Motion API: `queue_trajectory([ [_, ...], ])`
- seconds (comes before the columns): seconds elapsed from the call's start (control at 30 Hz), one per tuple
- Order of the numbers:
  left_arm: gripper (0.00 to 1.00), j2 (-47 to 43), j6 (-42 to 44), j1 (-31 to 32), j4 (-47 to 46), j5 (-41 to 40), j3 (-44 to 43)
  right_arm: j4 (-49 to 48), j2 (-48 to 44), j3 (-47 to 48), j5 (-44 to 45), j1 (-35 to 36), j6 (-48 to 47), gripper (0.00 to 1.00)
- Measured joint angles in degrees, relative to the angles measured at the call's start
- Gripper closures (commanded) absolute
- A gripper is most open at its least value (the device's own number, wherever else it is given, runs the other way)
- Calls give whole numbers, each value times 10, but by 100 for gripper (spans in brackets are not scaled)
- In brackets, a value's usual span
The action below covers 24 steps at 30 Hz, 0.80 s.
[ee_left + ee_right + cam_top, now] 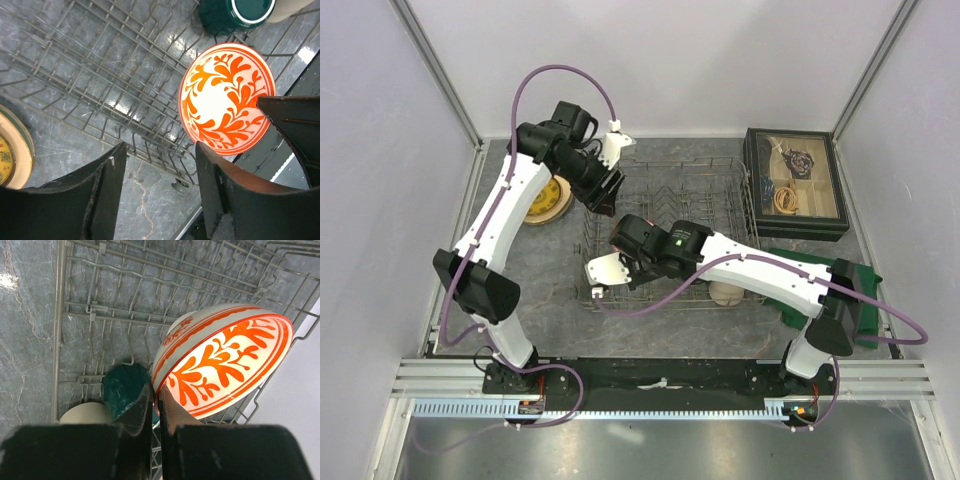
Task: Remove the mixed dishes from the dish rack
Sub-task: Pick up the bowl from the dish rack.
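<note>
- From the top, the right hand (620,266) reaches over the near left corner of the dish rack (720,185). It holds the small red-and-white bowl (602,272). A gold-brown patterned plate (546,200) lies on the counter (555,310), just left of the rack.
- From the left wrist, the left hand (160,150) is wide open and holds nothing. The bowl is just beside it.
- From the right wrist, the fingers pinch the bowl's rim. The bowl tilts above the wires. The dark green handled mug (122,390) and tall beige tumbler (85,414) lie in the rack below.
- I think the bowl should go up clear of the tines first, then sideways. The pinch is thin, so move slowly and mind the left hand.
- The counter is grey, marbled and shiny. Pale walls (670,60) stand around it.
</note>
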<state>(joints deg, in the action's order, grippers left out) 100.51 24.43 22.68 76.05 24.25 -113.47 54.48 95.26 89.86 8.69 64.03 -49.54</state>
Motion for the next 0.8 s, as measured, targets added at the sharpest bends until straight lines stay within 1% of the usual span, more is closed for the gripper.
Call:
queue_trajectory([
  [0.33,33,27,5,19,6,-17,0,8,14,16,0,3,-3,100],
  [0.47,36,30,5,29,6,-17,7,9,16,24,1,5,-3,100],
  [0.67,38,42,5,45,6,-23,20,9,21,26,2,7,-5,100],
  [0.8,41,48,5,53,7,-33,28,9,22,26,3,7,-7,100],
])
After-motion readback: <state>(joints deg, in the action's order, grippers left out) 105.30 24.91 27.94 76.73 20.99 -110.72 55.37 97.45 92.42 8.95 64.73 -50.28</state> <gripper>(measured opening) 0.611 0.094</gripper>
